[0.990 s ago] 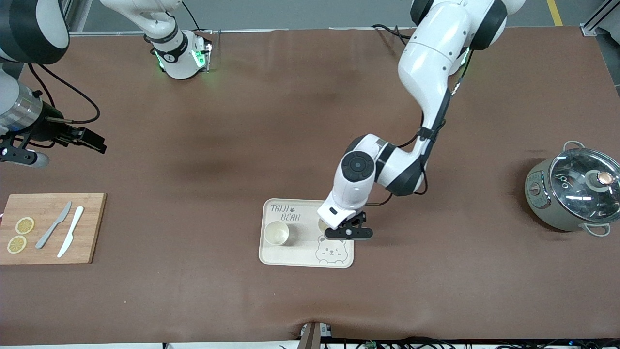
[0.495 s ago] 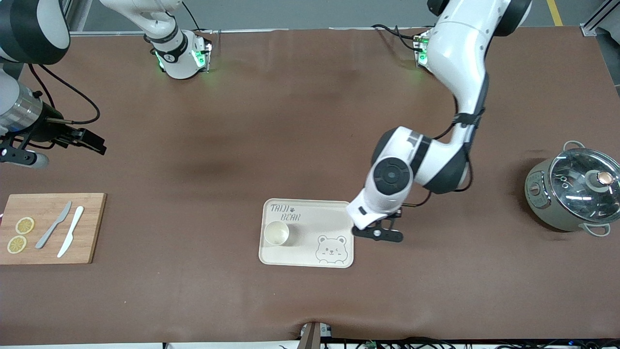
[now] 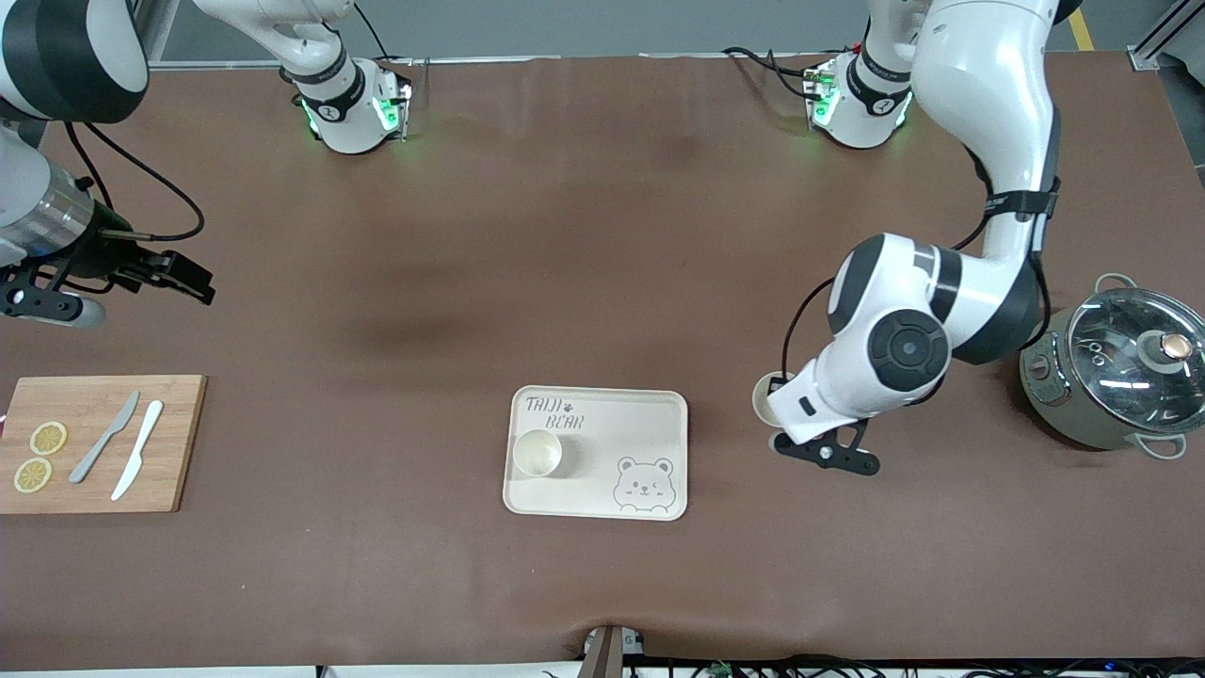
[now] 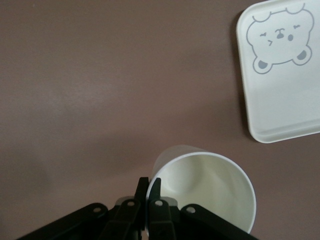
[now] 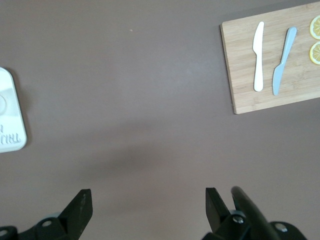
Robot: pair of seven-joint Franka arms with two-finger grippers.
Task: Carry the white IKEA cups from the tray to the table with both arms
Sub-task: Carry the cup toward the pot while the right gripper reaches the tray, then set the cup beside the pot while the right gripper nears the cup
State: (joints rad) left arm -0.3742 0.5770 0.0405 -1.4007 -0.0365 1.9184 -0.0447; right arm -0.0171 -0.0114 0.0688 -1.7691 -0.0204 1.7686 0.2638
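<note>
1. The table [image 3: 565, 235] is covered in brown.
2. The pot [image 3: 1111, 377] stands at the left arm's end.
3. The cutting board [image 3: 94, 443] lies at the right arm's end.
4. The bear tray [image 3: 640, 443] holds one white cup [image 3: 538, 453].
5. The left gripper [image 4: 148, 192] is over bare table between tray and pot, jaws pinching the rim of the second cup [image 4: 210, 185].
6. The right gripper [image 5: 145, 205] waits above the table, jaws spread, holding nothing.
</note>
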